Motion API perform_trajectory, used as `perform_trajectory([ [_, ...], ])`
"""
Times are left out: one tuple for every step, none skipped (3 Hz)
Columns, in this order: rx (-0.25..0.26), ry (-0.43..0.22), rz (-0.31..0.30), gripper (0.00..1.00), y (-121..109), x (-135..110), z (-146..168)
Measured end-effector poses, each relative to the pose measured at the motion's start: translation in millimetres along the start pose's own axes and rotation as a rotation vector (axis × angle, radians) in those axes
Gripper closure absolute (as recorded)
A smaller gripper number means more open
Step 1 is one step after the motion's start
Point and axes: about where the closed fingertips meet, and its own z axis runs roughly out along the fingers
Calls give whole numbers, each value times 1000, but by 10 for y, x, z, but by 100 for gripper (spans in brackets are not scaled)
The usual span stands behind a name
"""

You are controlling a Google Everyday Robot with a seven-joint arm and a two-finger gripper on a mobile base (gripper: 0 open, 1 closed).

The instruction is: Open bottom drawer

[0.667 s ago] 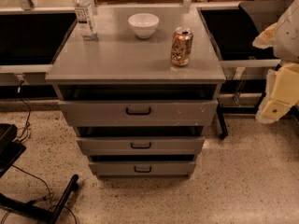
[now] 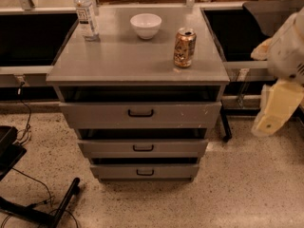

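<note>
- Pincer (image 2: 278, 108) is seen at the right edge of the camera view, hung in the air beside the desk (image 2: 118, 63). It is held level with the top drawer (image 2: 190, 114); it is fully open.
- Against the frame of 0.7 s ago, the pincer is judged to have dipped very slightly, while nothing on or in the desk has been moved. The task is therefore judged barely begun, with the approach not yet made.
- Speckled floor (image 2: 247, 189) is shown in the foreground, with a black stand (image 2: 52, 213) at lower left.
- Lowest of three, the bottom drawer (image 2: 166, 171) is found just above the floor, well apart from the pincer, its handle (image 2: 145, 172) untouched.
- Its front is turned toward the camera and its long axis is laid left to right. A pull toward the camera is judged to be needed.
- Above it, the middle drawer (image 2: 180, 147) is stacked.
- Farthest back, a can (image 2: 185, 47), a white bowl (image 2: 146, 25) and a bottle (image 2: 86, 15) are set on the desk.
</note>
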Motion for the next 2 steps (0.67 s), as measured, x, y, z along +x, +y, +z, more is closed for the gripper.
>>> perform_trajectory([
  [35,84,-27,0,98,-36,576],
  [35,171,-58,0,187,148,1329],
])
